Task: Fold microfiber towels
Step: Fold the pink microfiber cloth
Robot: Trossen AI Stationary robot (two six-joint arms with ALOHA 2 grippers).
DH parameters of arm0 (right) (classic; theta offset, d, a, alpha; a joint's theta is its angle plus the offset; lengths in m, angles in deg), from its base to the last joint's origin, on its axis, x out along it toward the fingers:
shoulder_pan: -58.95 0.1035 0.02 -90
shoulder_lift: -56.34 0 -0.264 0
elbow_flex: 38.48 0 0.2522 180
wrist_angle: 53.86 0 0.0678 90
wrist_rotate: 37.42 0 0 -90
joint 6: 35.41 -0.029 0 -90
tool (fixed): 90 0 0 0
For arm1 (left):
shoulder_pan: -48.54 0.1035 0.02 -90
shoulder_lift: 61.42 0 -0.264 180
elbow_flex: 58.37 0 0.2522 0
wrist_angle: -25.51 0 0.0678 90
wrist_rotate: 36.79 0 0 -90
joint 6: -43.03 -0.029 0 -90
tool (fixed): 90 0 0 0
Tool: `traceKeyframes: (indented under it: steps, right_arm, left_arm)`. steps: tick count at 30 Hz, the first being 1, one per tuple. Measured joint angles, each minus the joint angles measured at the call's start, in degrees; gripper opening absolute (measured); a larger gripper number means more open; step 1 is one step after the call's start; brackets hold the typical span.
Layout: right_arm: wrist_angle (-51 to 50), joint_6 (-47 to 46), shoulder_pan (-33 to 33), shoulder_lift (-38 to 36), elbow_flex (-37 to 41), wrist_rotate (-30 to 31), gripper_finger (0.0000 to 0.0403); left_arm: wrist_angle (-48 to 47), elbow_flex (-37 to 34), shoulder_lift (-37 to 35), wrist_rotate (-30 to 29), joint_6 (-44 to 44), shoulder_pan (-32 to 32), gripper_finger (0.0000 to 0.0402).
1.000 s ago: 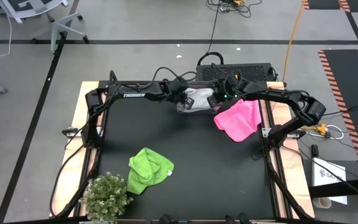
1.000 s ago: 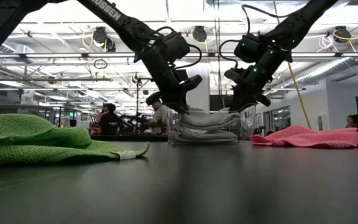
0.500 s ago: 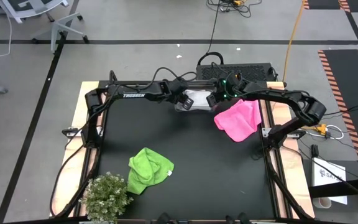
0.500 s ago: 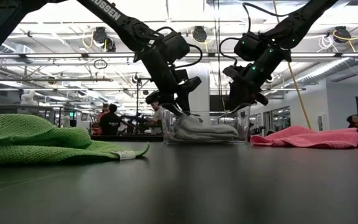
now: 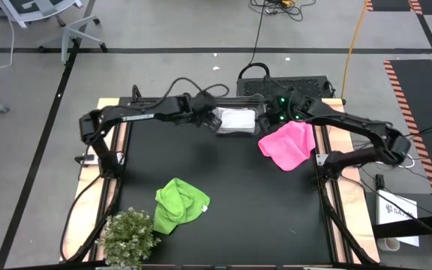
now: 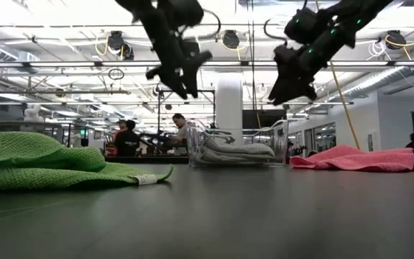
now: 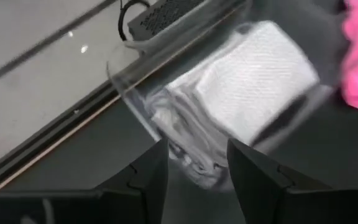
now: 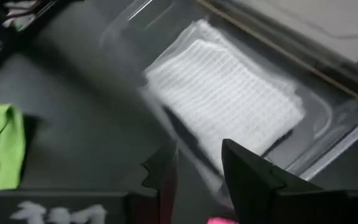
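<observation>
Your left end effector (image 6: 177, 75) hangs above the clear plastic bin (image 5: 235, 120) at the far edge of the bench (image 5: 223, 187), its fingers (image 7: 148, 171) spread apart and holding nothing; the left wrist view looks down between them onto the folded white towels (image 7: 241, 106) lying inside the bin. Your right end effector (image 6: 290, 79) hovers over the bin's other side, toward the pink towel (image 5: 287, 144), and its fingers (image 8: 244, 165) also stand parted with nothing between them. From above you see only the top white cloth in the bin, partly masked by both arms; the low view shows that the white cloths sit as a stack (image 6: 236, 151) inside the transparent walls, and that both end effectors are well clear of the bin's rim. The pink towel lies crumpled on the bench just beside the bin, on the right arm's side; in the low view it is a flat heap. The lime green towel (image 5: 178, 204) lies bunched near the bench's front, close to the small bushy plant (image 5: 128, 237), and the right wrist view catches a corner of it. Only the low view shows people (image 6: 128, 140) in the room beyond
</observation>
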Motion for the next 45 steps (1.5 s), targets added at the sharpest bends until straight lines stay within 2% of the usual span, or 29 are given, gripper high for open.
traceKeyframes:
  steps: [6,10,14,19,23,29,36,39,45]
  right_arm:
    - [-7.5,-2.6,6.9,-6.2,0.0,-0.2,0.0100]
    - [-6.0,-5.2,13.5,-7.9,0.0,-0.2,0.0094]
    - [-5.5,-5.5,19.7,-7.5,0.0,-0.2,0.0094]
    - [1.2,-0.4,26.3,-6.3,0.0,0.2,0.0093]
    - [-0.3,-5.4,29.4,-4.8,-0.1,2.7,0.0093]
    - [-18.0,-10.5,33.2,-2.2,0.0,9.4,0.0093]
    - [-37.2,-12.3,36.0,-0.5,0.0,17.3,0.0093]
    - [-39.0,-11.0,36.2,-0.3,0.9,19.3,0.0094]
    - [-38.1,-10.8,36.3,-0.2,6.1,18.0,0.0094]
  left_arm:
    - [-9.3,0.1,-6.4,-8.4,1.8,-9.9,0.0166]
    - [-15.4,0.1,-8.8,-12.8,6.7,-16.2,0.0166]
    - [-20.8,0.1,-9.3,-13.1,13.0,-19.8,0.0166]
    - [-27.2,0.1,-9.3,-10.6,19.5,-23.5,0.0166]
    - [-32.6,-0.4,-9.3,-9.8,25.1,-25.6,0.0166]
    - [-32.6,-4.4,-9.3,-9.7,30.7,-27.4,0.0166]
    - [-29.2,-8.2,-9.3,-8.4,31.6,-27.4,0.0166]
    - [-28.7,-8.2,-9.4,-8.5,30.4,-27.3,0.0166]
    - [-25.8,-8.2,-9.4,-9.6,28.3,-27.1,0.0166]
